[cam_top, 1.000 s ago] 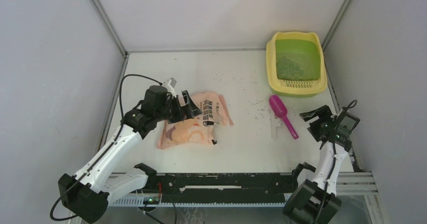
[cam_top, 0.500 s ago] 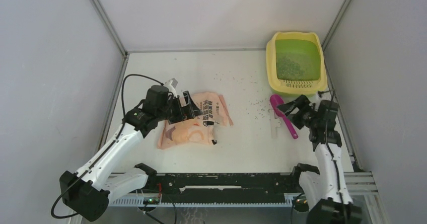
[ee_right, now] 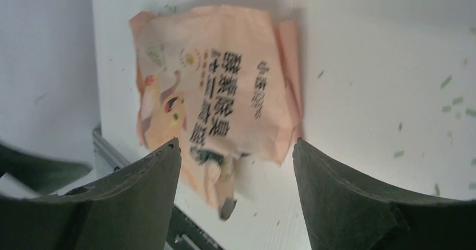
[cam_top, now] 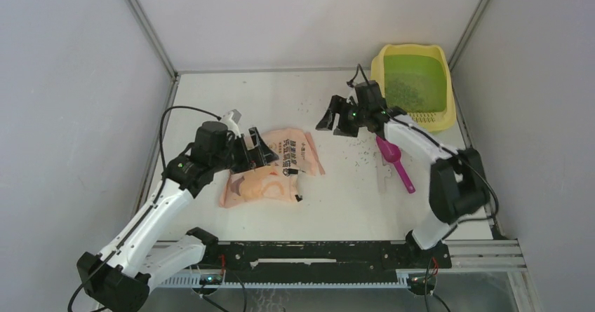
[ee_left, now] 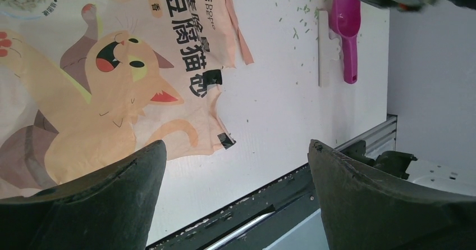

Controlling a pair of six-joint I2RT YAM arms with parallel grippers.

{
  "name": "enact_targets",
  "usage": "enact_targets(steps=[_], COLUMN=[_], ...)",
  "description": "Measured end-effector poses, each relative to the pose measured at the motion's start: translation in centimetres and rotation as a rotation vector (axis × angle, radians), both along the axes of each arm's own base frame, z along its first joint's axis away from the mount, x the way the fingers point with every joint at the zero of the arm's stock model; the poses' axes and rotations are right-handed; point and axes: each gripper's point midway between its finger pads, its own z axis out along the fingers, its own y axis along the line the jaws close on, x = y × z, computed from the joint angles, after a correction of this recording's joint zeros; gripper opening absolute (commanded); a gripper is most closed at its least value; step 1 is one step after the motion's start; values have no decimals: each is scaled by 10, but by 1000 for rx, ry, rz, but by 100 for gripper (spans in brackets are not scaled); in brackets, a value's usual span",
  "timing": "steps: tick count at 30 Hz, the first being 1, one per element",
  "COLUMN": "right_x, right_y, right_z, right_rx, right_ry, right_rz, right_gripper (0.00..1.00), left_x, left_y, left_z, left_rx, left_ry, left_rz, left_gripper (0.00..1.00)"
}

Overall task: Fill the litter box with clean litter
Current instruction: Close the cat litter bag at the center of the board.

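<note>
Yellow plastic forms the outer rim of the rectangular litter box, which we find in the far right corner of the white table. Its green basin faces up and its slotted step lies along the near edge. A patch of litter, tiny grey-green granules, covers only part of the basin floor, toward its left side. More loose grains are scattered over the table between the box and the flat peach-pink printed bag, which lies left of centre.

We see the right gripper hanging above the table just left of the box, its arm crossing the box's near left corner. Its jaws stand wide apart with nothing between them, and its wrist camera looks down past both fingers onto the bag and the stray grains.

The left gripper hovers over the bag, jaws spread fully and empty. From its wrist view the bag's cartoon cat print fills the left side. The fingers do not touch the bag.

A magenta plastic scoop lies on the table near the box, bowl toward the box and handle toward the near edge. A flat white strip lies just beside it on the left.
</note>
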Motion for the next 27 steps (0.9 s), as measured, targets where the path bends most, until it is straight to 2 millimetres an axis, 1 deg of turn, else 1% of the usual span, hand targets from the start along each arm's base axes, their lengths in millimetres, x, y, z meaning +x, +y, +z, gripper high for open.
enact_targets(steps=[2,6,9,12,15,19,27], right_x=[22,48,55,54,48,36,15], right_y=[8,15,18,24,29,43,80], right_z=[-21,-66,-90,-109,-122,-133,-131], right_rx=[-36,-98,-120,-130,-137,-133,-19], right_ry=[23,73,107,136,162,181,162], right_rz=[22,59,90,121,147,191,301], right_gripper=[77,74,74,74,74,73,74], left_x=[-2,-7,-12,-16,-17,-17,-15], left_y=[3,10,14,18,20,21,22], left_z=[5,8,3,-3,-7,-8,-11], left_rx=[-5,-5,3,15,22,29,36], left_ry=[-18,-32,-18,-3,8,11,18], left_rz=[8,23,28,38,44,51,57], left_gripper=[100,100,100,100,100,100,100])
